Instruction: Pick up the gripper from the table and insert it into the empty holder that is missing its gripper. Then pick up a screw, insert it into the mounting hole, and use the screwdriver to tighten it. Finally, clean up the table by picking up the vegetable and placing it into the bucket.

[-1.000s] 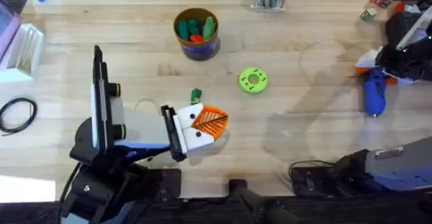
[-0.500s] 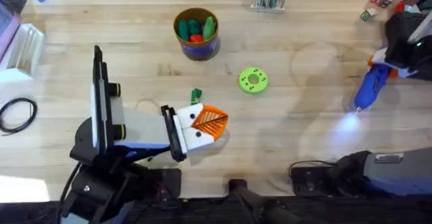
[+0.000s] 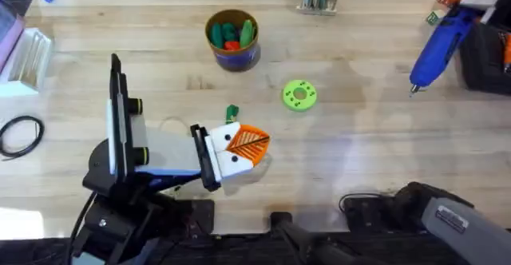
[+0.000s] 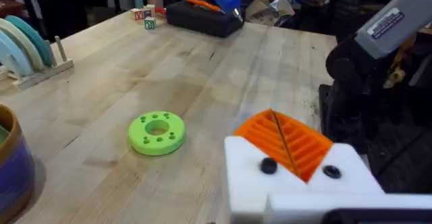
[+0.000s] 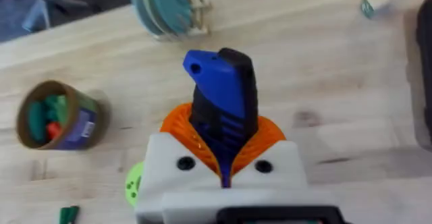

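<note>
- Two arms: the left gripper (image 3: 243,145) rests low on the tabletop (image 3: 160,41), fingers pressed together, empty.
- Just beside it lies the vegetable (image 3: 231,112); the bucket (image 3: 232,38) stands beyond.
- Far right, the right gripper (image 5: 226,158) pinches the screwdriver (image 3: 437,43), lifted and tilted; keep its bit steady while carrying.
- Right wrist view shows the grip.

The right tool (image 5: 226,158) hides the lower body and bit of the screwdriver (image 5: 223,96) in the right wrist view. Overhead, the left tool (image 3: 239,147) covers part of the vegetable (image 3: 231,112). At the desk's (image 3: 359,129) far right corner, the picture's edge cuts off a black case (image 3: 487,57).
</note>
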`<state>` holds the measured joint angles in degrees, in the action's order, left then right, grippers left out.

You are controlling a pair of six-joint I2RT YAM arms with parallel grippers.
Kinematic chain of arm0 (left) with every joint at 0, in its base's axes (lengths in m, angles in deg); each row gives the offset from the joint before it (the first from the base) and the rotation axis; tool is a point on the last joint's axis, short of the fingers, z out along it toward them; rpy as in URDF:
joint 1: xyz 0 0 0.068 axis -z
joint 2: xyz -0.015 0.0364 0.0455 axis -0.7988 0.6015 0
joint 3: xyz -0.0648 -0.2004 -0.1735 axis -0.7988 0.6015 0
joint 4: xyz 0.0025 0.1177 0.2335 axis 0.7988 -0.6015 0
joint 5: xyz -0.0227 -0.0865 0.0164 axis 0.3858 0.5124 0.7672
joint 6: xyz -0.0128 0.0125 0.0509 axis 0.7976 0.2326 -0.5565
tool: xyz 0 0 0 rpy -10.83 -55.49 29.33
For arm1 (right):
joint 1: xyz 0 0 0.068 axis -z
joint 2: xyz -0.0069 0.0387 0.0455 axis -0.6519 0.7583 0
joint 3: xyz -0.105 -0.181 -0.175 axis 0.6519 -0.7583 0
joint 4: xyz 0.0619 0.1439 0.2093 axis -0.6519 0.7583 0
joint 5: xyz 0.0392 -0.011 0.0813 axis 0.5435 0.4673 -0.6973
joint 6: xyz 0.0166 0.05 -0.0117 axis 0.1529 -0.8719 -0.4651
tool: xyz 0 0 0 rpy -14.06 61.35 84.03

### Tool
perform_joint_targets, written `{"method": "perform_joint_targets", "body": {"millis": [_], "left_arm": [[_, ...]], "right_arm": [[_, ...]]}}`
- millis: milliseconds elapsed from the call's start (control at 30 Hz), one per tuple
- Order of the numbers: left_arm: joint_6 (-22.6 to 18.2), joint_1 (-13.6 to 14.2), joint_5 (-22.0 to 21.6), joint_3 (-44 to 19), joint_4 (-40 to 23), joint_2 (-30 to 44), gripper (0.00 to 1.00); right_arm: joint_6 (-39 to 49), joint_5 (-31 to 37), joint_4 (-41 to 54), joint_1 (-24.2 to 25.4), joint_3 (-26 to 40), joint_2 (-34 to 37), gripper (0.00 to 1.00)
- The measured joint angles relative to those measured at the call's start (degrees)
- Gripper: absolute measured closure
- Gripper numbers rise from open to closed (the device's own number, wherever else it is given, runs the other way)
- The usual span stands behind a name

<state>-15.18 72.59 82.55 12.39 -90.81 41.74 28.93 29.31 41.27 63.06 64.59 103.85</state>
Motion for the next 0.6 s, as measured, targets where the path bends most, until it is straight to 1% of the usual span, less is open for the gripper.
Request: {"method": "perform_joint_targets", "body": {"millis": [100, 200, 300, 433, 500, 600], "left_arm": [[0.00, 0.00, 0.00, 0.00, -0.04, 0.02, 0.986], [0.00, 0.00, 0.00, 0.00, -0.04, 0.00, 0.986], [0.00, 0.00, 0.00, 0.00, -0.03, 0.00, 0.986], [0.00, 0.00, 0.00, 0.00, -0.02, 0.02, 0.986], [0.00, 0.00, 0.00, 0.00, -0.03, 0.02, 0.986], [0.00, 0.00, 0.00, 0.00, -0.04, 0.01, 0.986]], "right_arm": [[-1.42, -0.19, -1.63, -3.14, -1.04, -5.72, 0.978], [-3.33, -0.41, -6.20, -7.16, -4.89, -12.25, 0.978], [-6.95, -0.59, -14.66, -12.20, -11.48, -20.08, 0.978], [-13.94, -1.83, -27.75, -20.44, -21.53, -29.78, 0.978], [-16.38, -4.13, -32.85, -25.06, -25.78, -32.28, 0.978], [-19.52, -6.53, -37.64, -32.57, -29.96, -32.62, 0.978]]}}
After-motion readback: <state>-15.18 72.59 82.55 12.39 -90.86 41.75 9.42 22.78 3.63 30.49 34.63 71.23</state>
